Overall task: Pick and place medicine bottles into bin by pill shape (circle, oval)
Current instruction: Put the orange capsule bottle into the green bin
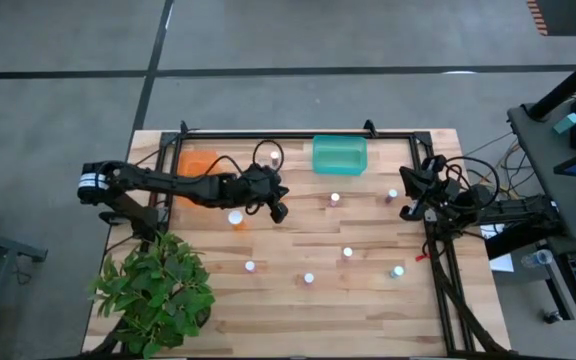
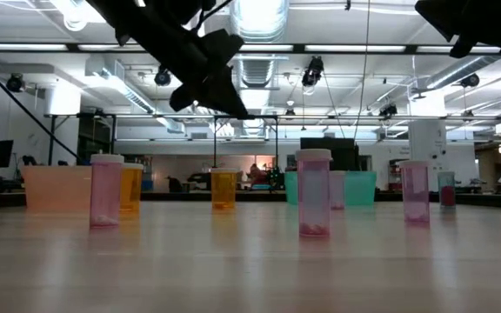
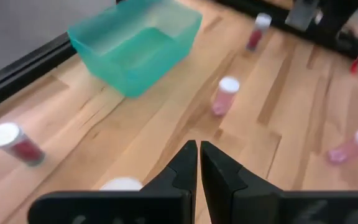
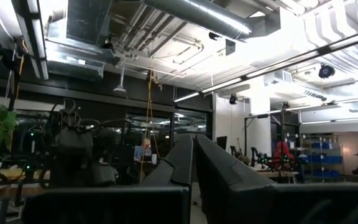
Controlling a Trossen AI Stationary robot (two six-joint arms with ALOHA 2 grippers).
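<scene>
Scattered medicine bottles [image 1: 308, 278] dot the table [image 1: 368, 320], wide gaps between; plant [image 1: 155, 290] blocks one corner.

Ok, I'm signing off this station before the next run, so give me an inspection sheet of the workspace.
Surface: pale wooden tabletop, dry, unmarked.
Job's things: small white-capped medicine bottles scattered upright; translucent teal plastic bin and orange plastic bin at the far edge.
Clutter: green leafy potted plant on the left near corner.
End effectors: left end effector shut, empty, above the table; right end effector shut, parked at the right edge.
Cables: black cables beside the right arm.
Surroundings: grey floor, desk with screens.
</scene>
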